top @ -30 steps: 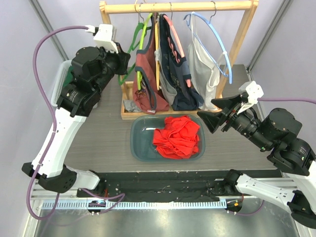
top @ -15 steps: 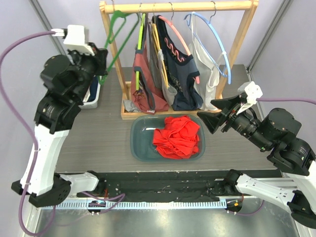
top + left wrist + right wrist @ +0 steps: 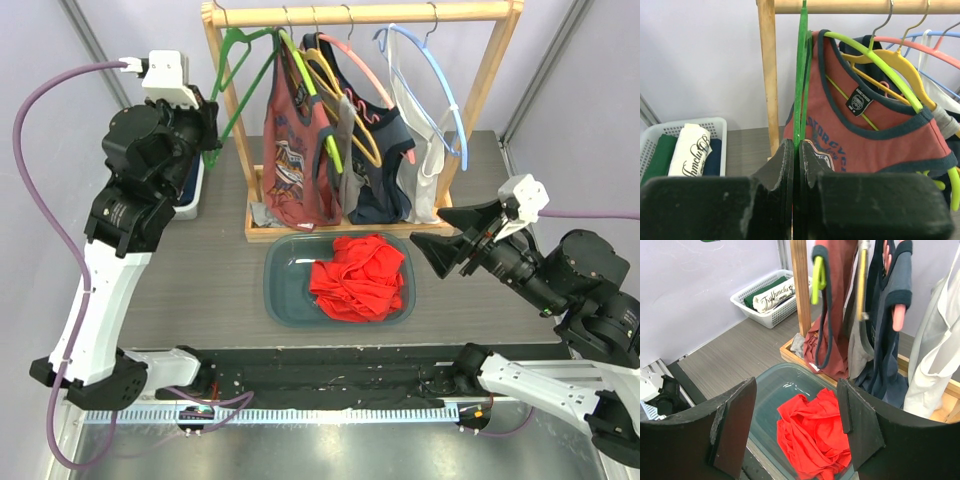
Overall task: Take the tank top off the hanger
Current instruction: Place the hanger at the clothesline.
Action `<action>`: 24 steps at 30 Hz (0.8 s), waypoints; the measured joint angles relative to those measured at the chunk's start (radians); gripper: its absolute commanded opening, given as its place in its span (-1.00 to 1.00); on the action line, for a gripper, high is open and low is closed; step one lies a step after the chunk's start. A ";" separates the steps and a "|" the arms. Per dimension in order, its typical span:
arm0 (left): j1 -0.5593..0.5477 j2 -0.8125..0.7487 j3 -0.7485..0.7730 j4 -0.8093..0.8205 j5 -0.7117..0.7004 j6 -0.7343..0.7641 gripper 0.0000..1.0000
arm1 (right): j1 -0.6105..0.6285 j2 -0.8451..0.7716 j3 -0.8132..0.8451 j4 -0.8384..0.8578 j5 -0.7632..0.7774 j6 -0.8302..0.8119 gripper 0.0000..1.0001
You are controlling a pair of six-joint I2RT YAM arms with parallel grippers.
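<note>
Left gripper (image 3: 795,148) pinching green hanger (image 3: 801,75) beside rack post (image 3: 767,75), right gripper (image 3: 796,405) wide, seemingly clear of bin (image 3: 272,282)

Overhead view looks down; 2 wrist views face the rack (image 3: 480,10).

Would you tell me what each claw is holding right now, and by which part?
The left claw grips the empty green hanger near its lower end; the right claw is open, holding nothing.

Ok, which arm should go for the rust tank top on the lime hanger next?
Right, probably: the right gripper is open and empty, facing the rust tank top; the left gripper is shut on the green hanger and must let go first.
</note>
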 measured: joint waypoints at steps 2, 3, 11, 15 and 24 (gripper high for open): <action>0.002 0.007 -0.003 0.003 -0.005 -0.003 -1.00 | 0.000 -0.010 0.000 -0.004 0.002 0.000 0.44; 0.005 0.010 -0.005 0.006 -0.006 -0.004 -1.00 | 0.000 -0.012 0.000 -0.005 0.003 0.000 0.45; 0.008 0.049 -0.011 0.032 -0.018 -0.014 -1.00 | 0.000 -0.012 -0.001 -0.016 0.004 0.000 0.44; 0.007 0.080 -0.011 0.042 -0.038 0.000 -0.99 | 0.000 -0.016 -0.001 -0.024 0.008 0.000 0.43; 0.006 0.096 -0.048 0.093 -0.091 0.062 -0.99 | 0.000 -0.034 -0.001 -0.027 0.022 0.000 0.43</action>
